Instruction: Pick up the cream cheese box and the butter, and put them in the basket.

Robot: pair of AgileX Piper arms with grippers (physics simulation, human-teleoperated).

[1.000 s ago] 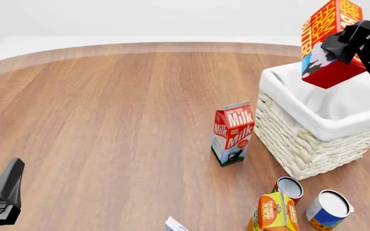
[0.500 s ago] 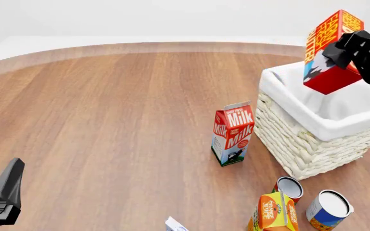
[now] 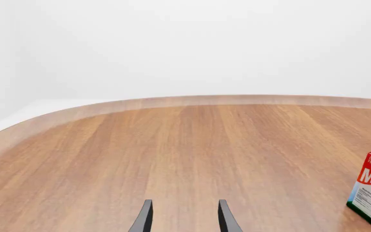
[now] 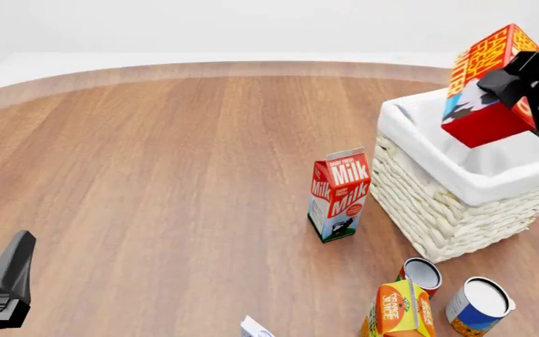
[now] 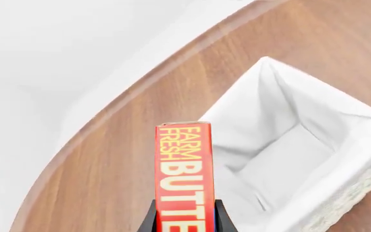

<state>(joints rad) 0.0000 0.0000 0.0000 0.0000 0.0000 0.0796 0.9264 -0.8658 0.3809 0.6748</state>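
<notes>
Nearest on the wooden bench [image 4: 157,175], at the front view's lower edge, a white corner with pale-blue marks pokes into view: the cream cheese box [image 4: 255,328], mostly cut off. To its right stands one orange juice carton [image 4: 403,309], and just beside it two cans: a small red-walled one [image 4: 422,272] behind the carton and a larger blue one with a white top [image 4: 478,302] to the right. The left pincer [image 3: 183,217] sits low at the near left, its two fingers apart with only bare bench between them.

Farther in stands one red milk carton [image 4: 340,194], upright, just left of the basket [image 4: 448,203]. There is a single basket, woven wicker with a white cloth lining folded over the rim; the right wrist view shows only the lining inside it.

Above the basket's far right part, the right pincer [image 4: 522,74] is clamped on the one butter box [image 4: 483,84], held tilted in the air, clear of the rim, its "FARM FRESH BUTTER" face showing between the fingers in the right wrist view.
</notes>
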